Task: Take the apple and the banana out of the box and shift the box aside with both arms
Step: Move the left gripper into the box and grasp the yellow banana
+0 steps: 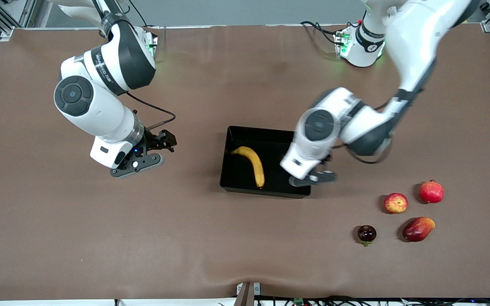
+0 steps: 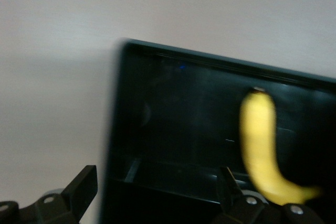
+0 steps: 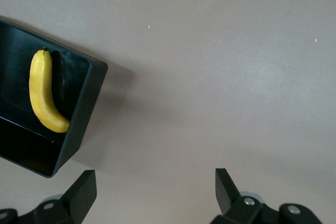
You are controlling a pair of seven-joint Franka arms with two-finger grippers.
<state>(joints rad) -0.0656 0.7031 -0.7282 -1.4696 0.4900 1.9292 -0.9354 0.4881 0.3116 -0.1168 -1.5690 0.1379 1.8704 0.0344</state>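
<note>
Left pincer [image 1: 313, 178] wide over the box [image 1: 245, 187] rim — may clip it, missing the banana [image 1: 253, 163] at its 3 o'clock; right pincer [image 1: 153, 155] waits wide.

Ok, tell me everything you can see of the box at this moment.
The box is a shallow rectangular tray of glossy black plastic with low walls and rounded corners. It sits flat near the middle of the table, open side up. Only the banana lies in it, crosswise near the wall at the right arm's end. The left gripper hangs open over the corner at the left arm's end, hiding part of that wall. It does not touch the box.
</note>
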